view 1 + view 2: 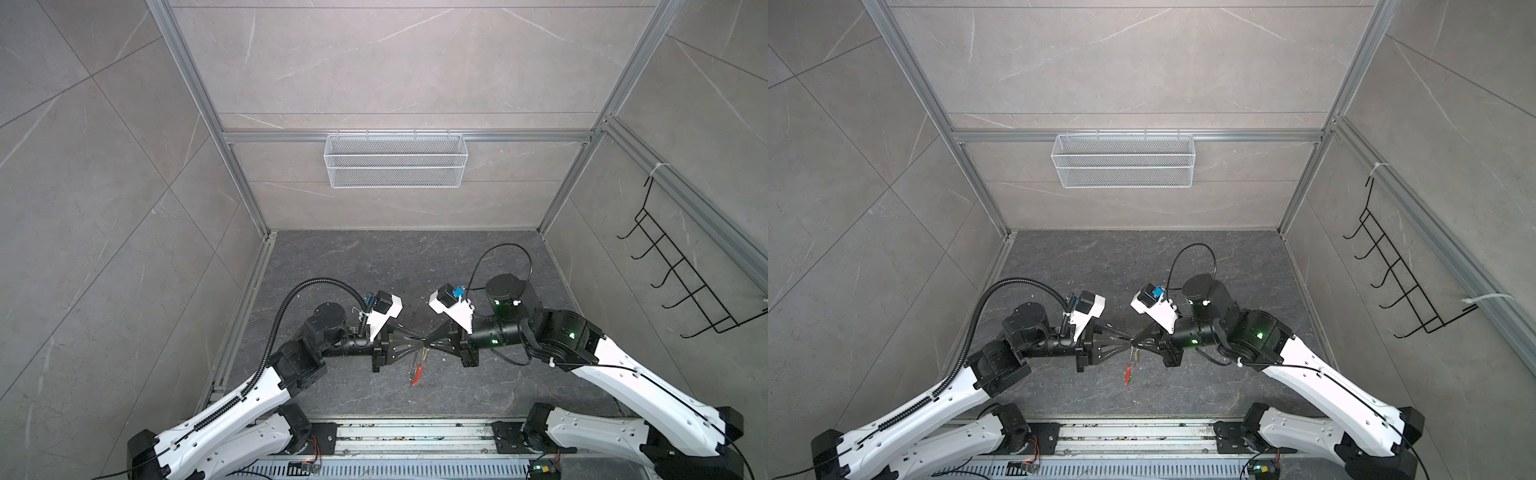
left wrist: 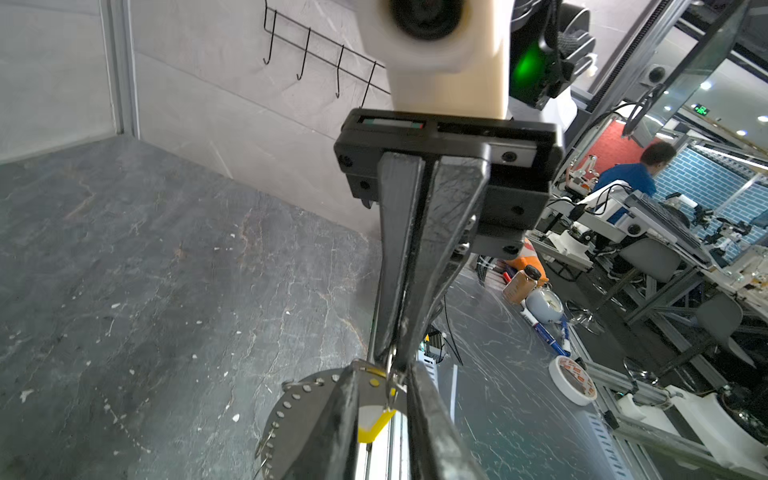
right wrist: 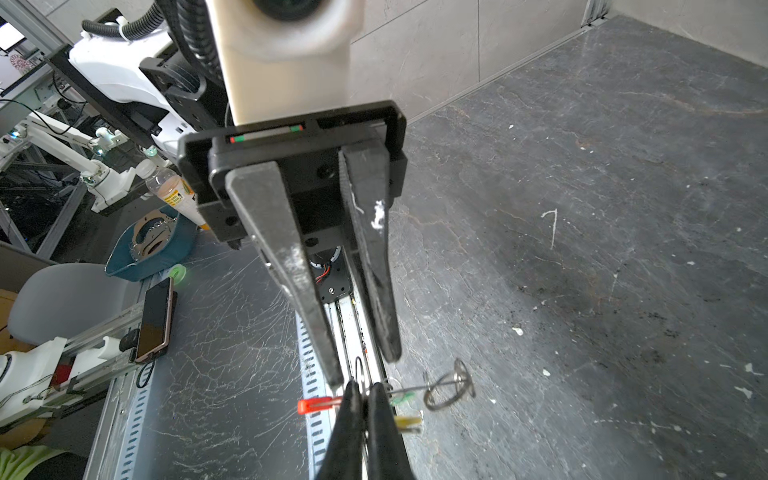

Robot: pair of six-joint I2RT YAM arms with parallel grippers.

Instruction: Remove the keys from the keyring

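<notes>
Keyring (image 1: 417, 371) aloft, keys (image 1: 424, 354) on it

Position: hanging over the dark tabletop (image 1: 374, 270), near its front edge, at the spot where both arms meet tip to tip.

Both top views: only the red segment (image 1: 1128, 371) and a glint of key metal below the tips. Finger state not readable from up there.

Left wrist view:
- Right gripper (image 2: 394, 360) reaching in from the opposite arm, fingers pressed together on thin metal of the keyring.
- Perforated grey band (image 2: 286, 409) curving off to one side, plain in no other view.
- Yellow key head (image 2: 374, 428) framed in the gap between the fingers of the left gripper (image 2: 383, 369), those fingers parted. Contact with the metal not resolvable.

Right wrist view:
- Left fingers spread, clear daylight down to the tips, a loop of the ring between them.
- Green key head (image 3: 401, 400) visible only here, just beside the yellow one.
- Red segment poking out on the other side of the closed right fingers.
- Small wire ring (image 3: 451, 388) dangling free.

Writing: printed tape roll (image 2: 572, 380) and yellow-labelled bottle (image 3: 168, 191) outside the cell, lettering on both too small to read.
</notes>
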